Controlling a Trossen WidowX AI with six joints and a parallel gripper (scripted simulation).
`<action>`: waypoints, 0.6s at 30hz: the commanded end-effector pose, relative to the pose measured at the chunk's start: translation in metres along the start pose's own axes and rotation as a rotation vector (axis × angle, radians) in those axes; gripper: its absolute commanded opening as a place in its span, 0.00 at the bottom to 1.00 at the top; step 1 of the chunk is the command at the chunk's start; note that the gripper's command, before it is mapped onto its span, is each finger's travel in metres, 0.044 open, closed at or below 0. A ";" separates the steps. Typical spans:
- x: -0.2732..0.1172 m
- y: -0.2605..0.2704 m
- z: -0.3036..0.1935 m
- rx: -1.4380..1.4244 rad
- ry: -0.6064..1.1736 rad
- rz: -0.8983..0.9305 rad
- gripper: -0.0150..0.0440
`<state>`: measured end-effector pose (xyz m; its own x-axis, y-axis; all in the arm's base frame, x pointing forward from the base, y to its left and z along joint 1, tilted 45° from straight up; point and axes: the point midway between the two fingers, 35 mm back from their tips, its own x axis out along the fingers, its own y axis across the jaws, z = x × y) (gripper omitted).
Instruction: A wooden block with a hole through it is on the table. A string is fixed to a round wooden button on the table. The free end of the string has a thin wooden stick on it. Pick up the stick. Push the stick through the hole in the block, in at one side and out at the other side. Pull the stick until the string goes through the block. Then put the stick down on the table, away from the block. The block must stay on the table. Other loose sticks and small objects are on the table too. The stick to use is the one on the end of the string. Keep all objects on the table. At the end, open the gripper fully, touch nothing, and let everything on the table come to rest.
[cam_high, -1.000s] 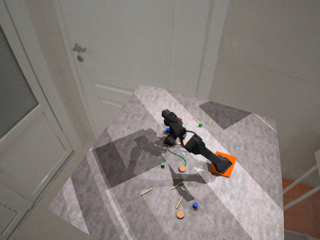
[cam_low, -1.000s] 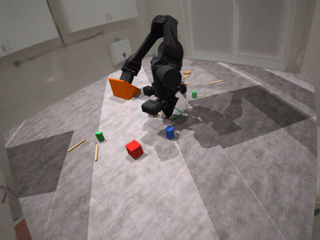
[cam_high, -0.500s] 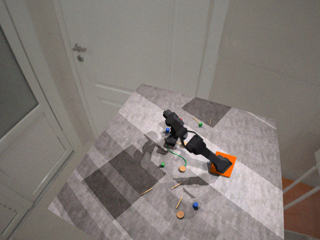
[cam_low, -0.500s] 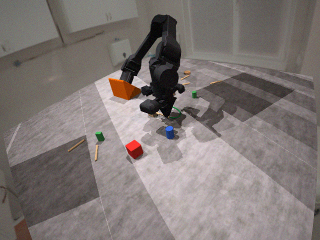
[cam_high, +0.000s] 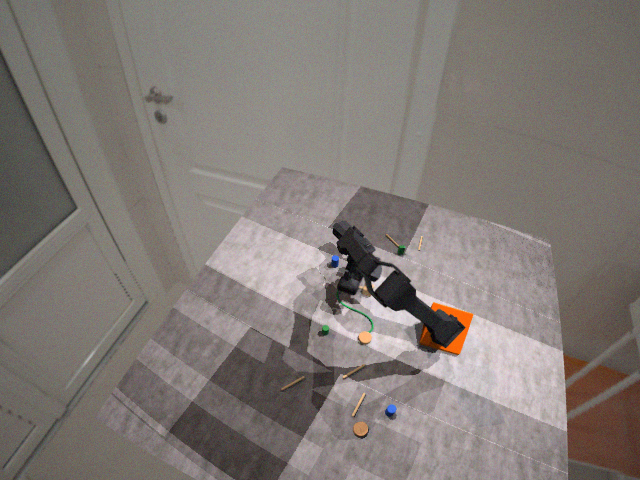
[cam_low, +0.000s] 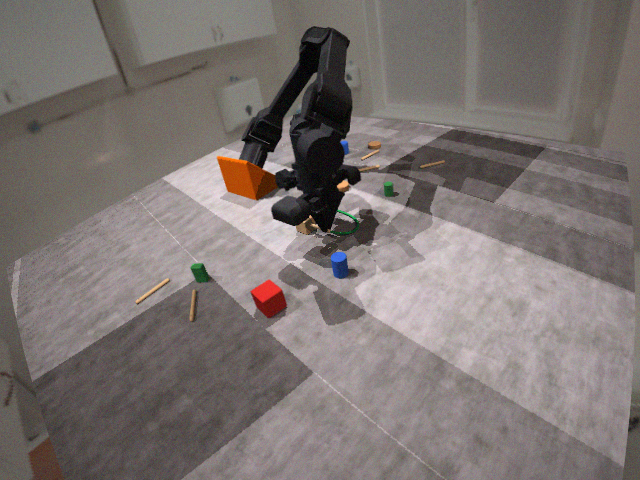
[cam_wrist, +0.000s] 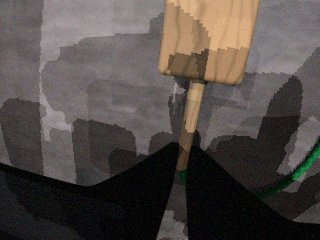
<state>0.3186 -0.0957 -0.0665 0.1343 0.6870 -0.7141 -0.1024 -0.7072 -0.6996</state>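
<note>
My gripper (cam_wrist: 183, 152) (cam_low: 326, 229) is shut on the string's wooden stick (cam_wrist: 194, 107), near its string end, low over the table. The stick points at the wooden block (cam_wrist: 230, 35) (cam_low: 305, 225) (cam_high: 366, 290). In the wrist view its far end meets the block's near face and is out of sight there; the hole is hidden, so how far in it is cannot be told. The green string (cam_high: 361, 312) (cam_low: 357, 223) (cam_wrist: 296, 175) curves from the fingers to the round wooden button (cam_high: 364, 337) (cam_low: 343, 186). The block rests on the table.
A blue cylinder (cam_high: 334, 261) (cam_low: 339, 265) stands near the gripper. A red cube (cam_low: 268, 298), a green cylinder (cam_high: 401, 250) (cam_low: 199, 272) and two loose sticks lie beyond. Another green cylinder (cam_high: 325, 329) (cam_low: 388, 189) stands near the button. The arm's orange base (cam_high: 462, 335) (cam_low: 237, 178) is behind.
</note>
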 end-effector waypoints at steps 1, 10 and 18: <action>0.000 0.001 0.006 -0.002 -0.003 0.005 0.25; 0.000 0.001 0.019 -0.001 -0.003 0.005 0.25; 0.000 0.001 0.029 -0.001 -0.003 0.005 0.25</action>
<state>0.2946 -0.0922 -0.0671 0.1340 0.6868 -0.7143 -0.1034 -0.7072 -0.6994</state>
